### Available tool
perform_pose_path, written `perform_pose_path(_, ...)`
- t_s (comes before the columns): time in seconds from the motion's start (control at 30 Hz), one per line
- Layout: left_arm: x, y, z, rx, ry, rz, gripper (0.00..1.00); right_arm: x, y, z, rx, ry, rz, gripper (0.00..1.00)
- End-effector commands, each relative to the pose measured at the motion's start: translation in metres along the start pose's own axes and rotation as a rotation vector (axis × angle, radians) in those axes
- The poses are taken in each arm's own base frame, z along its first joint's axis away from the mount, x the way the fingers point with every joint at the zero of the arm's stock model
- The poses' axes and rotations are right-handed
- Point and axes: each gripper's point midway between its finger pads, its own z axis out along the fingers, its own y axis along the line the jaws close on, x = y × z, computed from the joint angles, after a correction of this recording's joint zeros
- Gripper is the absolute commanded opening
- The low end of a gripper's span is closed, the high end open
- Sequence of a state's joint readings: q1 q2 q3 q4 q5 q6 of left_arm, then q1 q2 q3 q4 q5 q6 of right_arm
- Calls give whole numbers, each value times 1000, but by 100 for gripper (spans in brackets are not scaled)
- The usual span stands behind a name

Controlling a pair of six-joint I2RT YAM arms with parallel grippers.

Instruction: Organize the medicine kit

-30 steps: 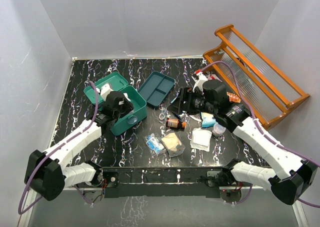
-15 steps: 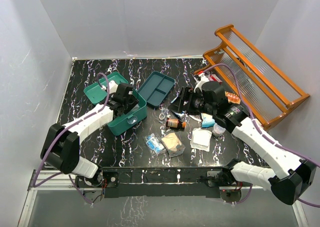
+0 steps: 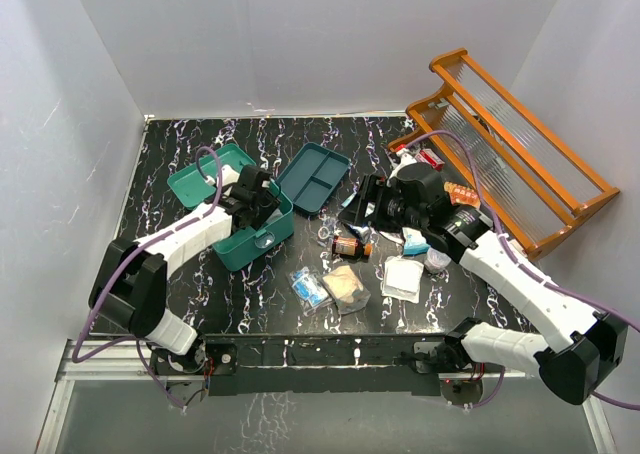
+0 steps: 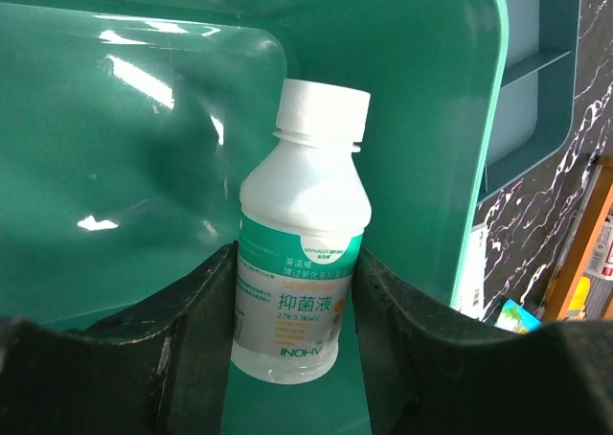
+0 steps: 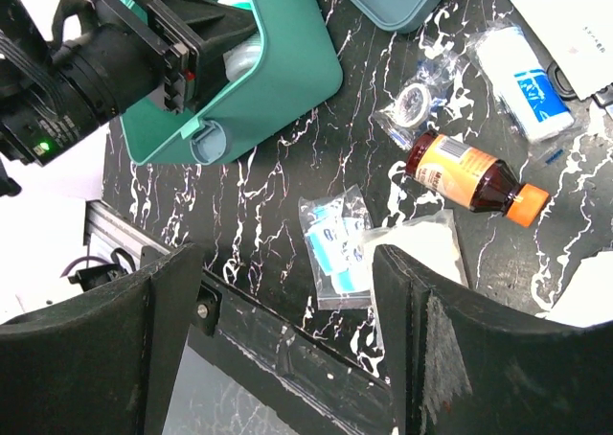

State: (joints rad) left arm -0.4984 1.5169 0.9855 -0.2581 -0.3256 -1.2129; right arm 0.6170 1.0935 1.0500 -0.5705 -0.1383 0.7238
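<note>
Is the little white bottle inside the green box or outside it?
Inside. The white bottle is above the floor of the medicine kit, green walls behind it, held between the fingers of the left hand.

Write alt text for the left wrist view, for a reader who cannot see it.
A white plastic bottle with a white screw cap and teal label is tilted inside the teal-green plastic medicine kit, held at its sides between the two black fingers of the left gripper. Beyond the box's rim, black marbled tabletop shows at right.

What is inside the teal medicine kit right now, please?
A white-capped bottle is tilted in the medicine kit, gripped by the left gripper. Its fingers hide the floor beside and beneath the bottle.
</note>
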Motion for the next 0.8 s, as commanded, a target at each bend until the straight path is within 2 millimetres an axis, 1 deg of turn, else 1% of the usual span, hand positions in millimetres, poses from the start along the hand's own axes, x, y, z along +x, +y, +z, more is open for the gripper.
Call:
perform_pose_path(0.0, 0, -6, 5, 58, -6, -24, 30, -21, 11, 5, -43, -87, -35, 70)
perform_pose_path(0.13, 17, -1, 21, 43, 46, -9, 31, -19, 7, 15, -39, -84, -58, 70)
perform_pose_path(0.17, 19, 0, 24, 44, 48, -6, 31, -19, 6, 17, -40, -84, -60, 70)
perform_pose_path(0.23, 17, -5, 28, 64, 33, 12, 33, -19, 7, 18, -54, -90, -70, 70)
perform_pose_path(0.3, 16, -9, 31, 61, 33, 32, 37, -21, 8, 18, -60, -104, -80, 70)
perform_pose_path(0.37, 16, -13, 34, 61, 39, 46, 44, -24, 8, 19, -63, -115, -90, 70)
perform_pose_path(0.43, 17, -17, 35, 73, 46, 51, 51, -26, 8, 21, -59, -121, -96, 70)
perform_pose_path(0.5, 15, -20, 33, 82, 41, 56, 55, -27, 8, 23, -54, -124, -99, 70)
perform_pose_path(0.67, 12, -24, 26, 103, 40, 77, 57, -25, 2, 28, -31, -115, -103, 70)
perform_pose_path(0.77, 10, -23, 22, 100, 37, 84, 57, -24, 0, 31, -27, -113, -101, 70)
